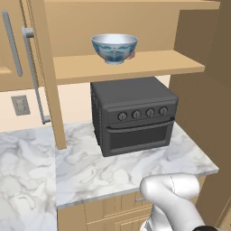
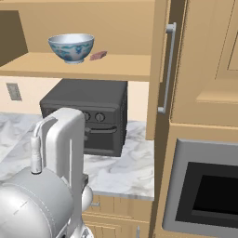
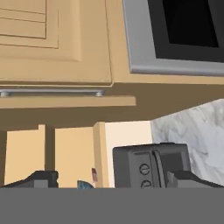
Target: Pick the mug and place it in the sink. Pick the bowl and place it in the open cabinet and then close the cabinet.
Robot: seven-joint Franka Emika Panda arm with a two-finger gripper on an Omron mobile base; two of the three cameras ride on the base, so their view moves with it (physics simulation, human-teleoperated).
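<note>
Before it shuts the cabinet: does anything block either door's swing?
Nothing visible does. The bowl and a small red item sit back on the shelf, behind the cabinet's front edge.

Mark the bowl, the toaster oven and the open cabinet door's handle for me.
bowl (image 1: 114, 48): left base view, on its patterned outer wall.
toaster oven (image 1: 135, 135): left base view, on its front door.
cabinet door handle (image 2: 167, 69): right base view, on the middle of the silver bar.
</note>
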